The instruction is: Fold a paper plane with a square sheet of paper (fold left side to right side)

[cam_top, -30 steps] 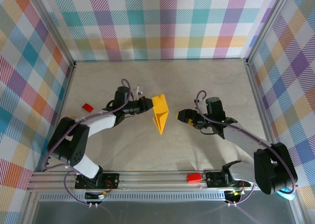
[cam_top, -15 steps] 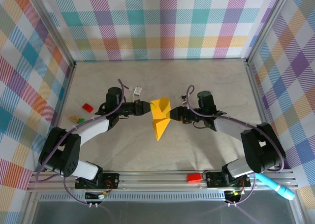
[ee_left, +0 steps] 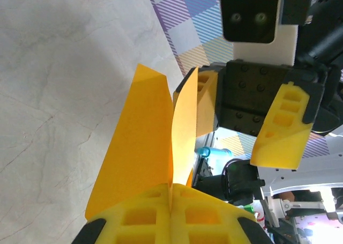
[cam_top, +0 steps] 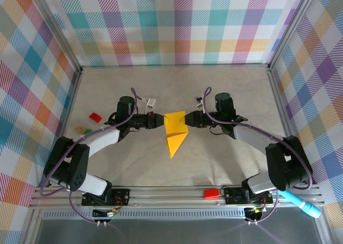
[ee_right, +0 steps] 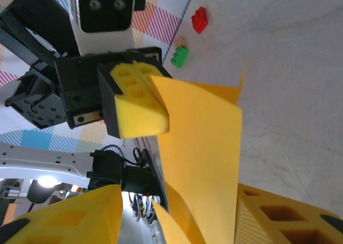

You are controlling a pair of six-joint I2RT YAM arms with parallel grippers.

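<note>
**Folded paper held up between two claws**

The yellow paper [cam_top: 176, 128], already creased to a point at its near end, is held above the middle of the desk [cam_top: 225, 88]. Whether that point rests on the desk cannot be told. The paper's left edge is pinched by the left claw [cam_top: 158, 120]. In the left wrist view its pads are seen shut flat on the sheet, so the paper is kept upright and steady while its other side is worked.

The right claw [cam_top: 188, 120] is set at the opposite edge, just right of the desk's middle. Its jaws stand apart with the sheet's edge between them: one pad is close to the paper and the other is well clear, so nothing is gripped by it yet.

This placing is judged to suit a fold across the centre crease, with one side anchored and the other about to be taken. The thin flap could be crumpled by a careless close. A red block [cam_top: 95, 117] is left at the desk's left side, out of the way.
</note>
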